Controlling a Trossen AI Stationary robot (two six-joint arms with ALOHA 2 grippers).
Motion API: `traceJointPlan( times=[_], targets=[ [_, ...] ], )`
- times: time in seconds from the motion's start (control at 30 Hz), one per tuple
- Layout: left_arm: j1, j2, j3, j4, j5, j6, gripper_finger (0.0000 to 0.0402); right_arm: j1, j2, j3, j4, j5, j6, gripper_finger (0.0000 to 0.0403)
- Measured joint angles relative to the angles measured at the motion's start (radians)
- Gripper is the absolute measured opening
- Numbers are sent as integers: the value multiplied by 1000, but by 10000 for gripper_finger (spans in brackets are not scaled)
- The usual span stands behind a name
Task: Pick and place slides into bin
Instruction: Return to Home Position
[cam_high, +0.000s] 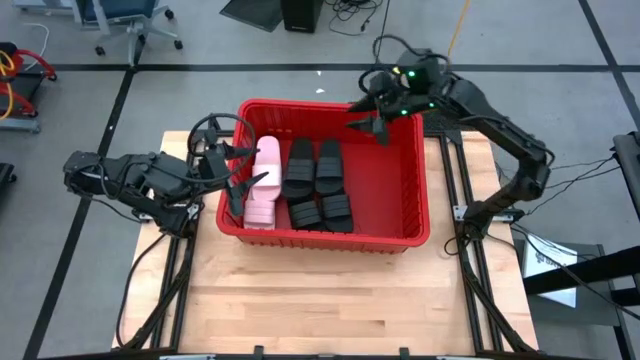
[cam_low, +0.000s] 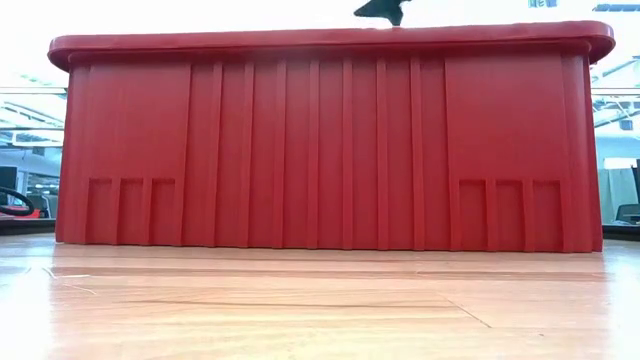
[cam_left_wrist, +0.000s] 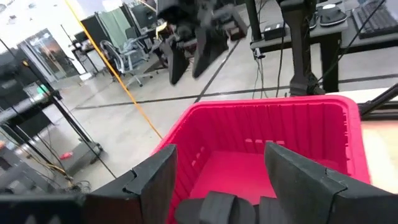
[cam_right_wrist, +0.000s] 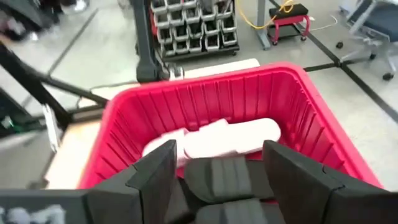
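Note:
The red bin (cam_high: 414, 190) stands on the wooden table and holds pink slides (cam_high: 264, 183) at its left side and several black slides (cam_high: 318, 185) beside them. In the right wrist view the pink slides (cam_right_wrist: 224, 140) lie beyond the black ones (cam_right_wrist: 227, 174). My left gripper (cam_high: 240, 180) is open and empty above the bin's left rim, over the pink slides. My right gripper (cam_high: 372, 120) is open and empty above the bin's far right corner; it also shows in the left wrist view (cam_left_wrist: 193, 46). The low view shows the bin's near wall (cam_low: 320, 140).
The bin fills the far half of the table; bare wood (cam_high: 320, 300) lies in front of it. Beyond the table are an office chair (cam_high: 125, 25), cables, and parts racks on the floor (cam_right_wrist: 193, 28).

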Motion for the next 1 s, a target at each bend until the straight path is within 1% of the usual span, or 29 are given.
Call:
traceJointPlan(
  times=[0.07, 0.17, 0.27, 0.37, 0.43, 0.6, 0.67, 0.77, 0.87, 0.93, 1.0],
  targets=[
    [0, 0, 0, -3, 5, -28, 248, 9, -24, -2, -11, 1, 36, 230],
    [0, -3, 0, -3, 7, -75, 248, 38, -66, -40, -7, 1, 48, 232],
    [-9, -9, 0, -7, 7, -97, 248, 79, -118, -115, 19, 1, 59, 231],
    [-39, -9, 0, -37, 20, -77, 248, 120, -196, -214, 78, 1, 79, 227],
    [-59, -8, 0, -38, 72, -77, 248, 147, -258, -293, 141, 1, 91, 227],
    [-65, -8, 0, 40, 267, -22, 248, 190, -412, -488, 287, 1, 169, 231],
    [-45, -5, 0, 40, 305, -10, 248, 196, -475, -547, 336, 1, 180, 232],
    [0, -1, 0, 11, 313, -4, 248, 195, -553, -610, 374, 1, 180, 231],
    [73, -1, 0, 15, 323, -20, 248, 185, -615, -644, 381, 6, 179, 228],
    [132, -2, 0, 8, 356, -13, 248, 176, -650, -657, 390, 5, 178, 227],
    [187, -1, 0, -3, 414, 0, 248, 166, -675, -671, 389, 5, 176, 228]
  ],
)
